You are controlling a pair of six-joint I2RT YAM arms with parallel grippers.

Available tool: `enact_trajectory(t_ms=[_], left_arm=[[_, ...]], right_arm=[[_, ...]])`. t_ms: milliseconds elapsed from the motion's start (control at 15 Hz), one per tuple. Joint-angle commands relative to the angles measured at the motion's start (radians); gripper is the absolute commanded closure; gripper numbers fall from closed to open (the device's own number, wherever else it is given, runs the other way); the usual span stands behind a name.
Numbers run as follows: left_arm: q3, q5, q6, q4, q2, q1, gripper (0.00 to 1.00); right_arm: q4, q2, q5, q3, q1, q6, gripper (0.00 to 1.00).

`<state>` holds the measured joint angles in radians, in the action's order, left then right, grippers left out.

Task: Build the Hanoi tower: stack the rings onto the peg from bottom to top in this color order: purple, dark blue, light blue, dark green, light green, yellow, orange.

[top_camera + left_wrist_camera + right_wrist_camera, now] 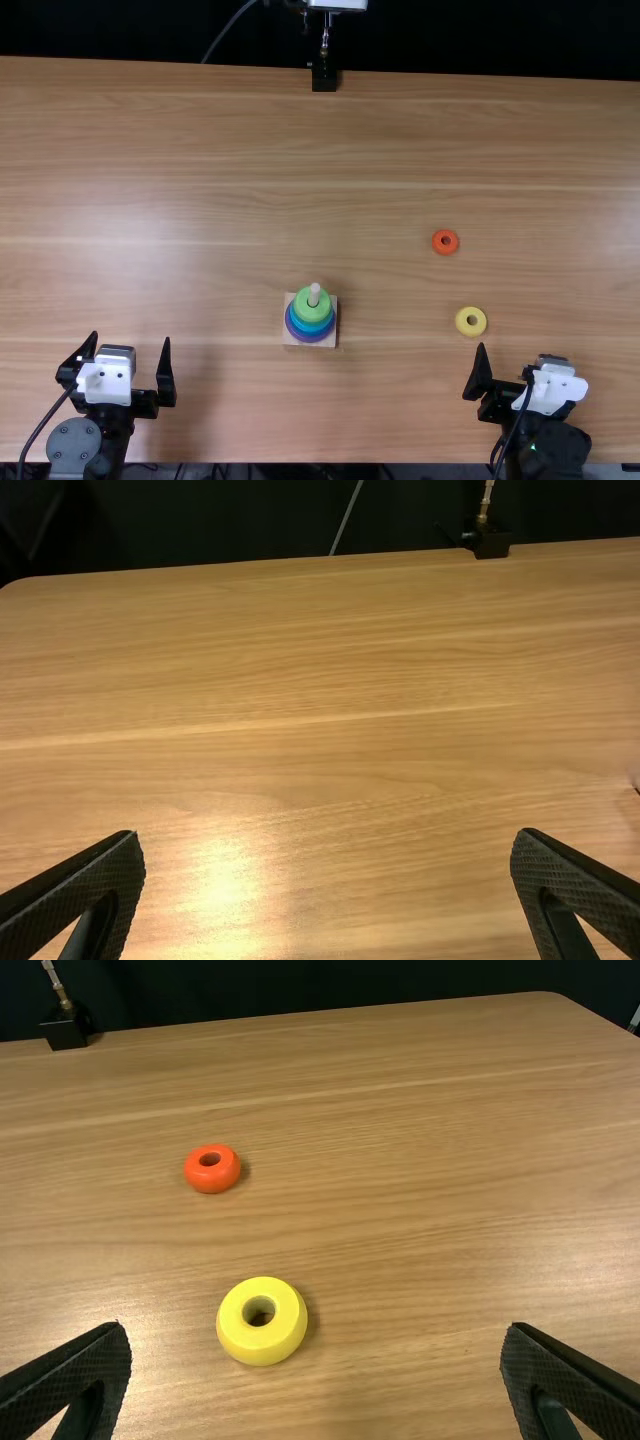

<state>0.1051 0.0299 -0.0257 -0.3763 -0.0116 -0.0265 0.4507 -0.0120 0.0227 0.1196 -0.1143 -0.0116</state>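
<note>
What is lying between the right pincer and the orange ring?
The yellow ring lies roughly between the right pincer and the orange ring, on the wooden table. The right wrist view shows this.

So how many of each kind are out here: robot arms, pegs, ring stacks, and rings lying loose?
Robot arms: 2 (left arm, right arm)
Pegs: 1 (peg)
Ring stacks: 1 (stack, on the peg)
Loose rings: 2 (orange ring, yellow ring)
Total: 6
</note>
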Motion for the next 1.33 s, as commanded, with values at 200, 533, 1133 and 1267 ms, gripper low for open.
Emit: enact_trajectory(t_ms=[200, 533, 1133, 1267], left_arm=[[-0.105, 0.007, -0.007, -0.082, 0.012, -0.006, 0.0], [-0.105, 0.007, -0.007, -0.082, 0.012, -0.006, 0.0], [-0.105, 0.007, -0.007, -0.082, 0.012, -0.006, 0.0], [-0.105, 0.007, -0.007, -0.082, 0.012, -0.006, 0.0]], right_arm=[[0.058, 0.012, 0.01, -0.107, -0.008, 0.001, 0.0], [0.058, 0.012, 0.012, -0.106, -0.008, 0.002, 0.0], [-0.271, -0.114, 0.055, 0.126, 0.013, 0.002, 0.0], [-0.264, -0.235, 0.15, 0.232, 0.044, 0.001, 0.0]])
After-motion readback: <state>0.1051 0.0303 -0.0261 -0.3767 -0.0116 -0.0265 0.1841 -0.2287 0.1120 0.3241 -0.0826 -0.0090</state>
